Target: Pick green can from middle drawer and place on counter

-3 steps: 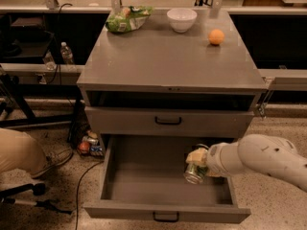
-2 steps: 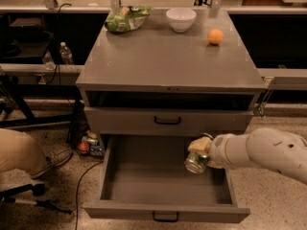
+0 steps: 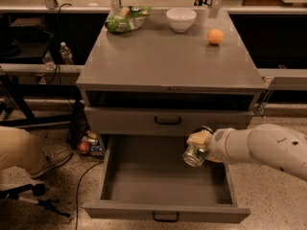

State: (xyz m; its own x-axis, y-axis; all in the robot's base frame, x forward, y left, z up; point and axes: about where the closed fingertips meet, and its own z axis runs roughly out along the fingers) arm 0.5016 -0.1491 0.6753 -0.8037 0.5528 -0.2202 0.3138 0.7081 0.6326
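Note:
My gripper [image 3: 199, 145] is shut on the green can [image 3: 195, 154] and holds it tilted, silver end toward the camera, above the right part of the open drawer [image 3: 163, 178]. My white arm reaches in from the right. The drawer is pulled fully out and its grey floor is bare. Its black pull handle [image 3: 165, 217] faces the front. The counter [image 3: 168, 56] is the flat grey top of the cabinet, above and behind the can.
On the counter's far edge lie a green-and-white snack bag [image 3: 125, 19], a white bowl [image 3: 181, 19] and an orange [image 3: 215, 36]. A shut drawer [image 3: 168, 120] sits above the open one. A person's leg [image 3: 24, 150] and small items on the floor are at the left.
My gripper has lifted the green can up from near the drawer floor, so it now hangs higher, close to the front of the drawer above.

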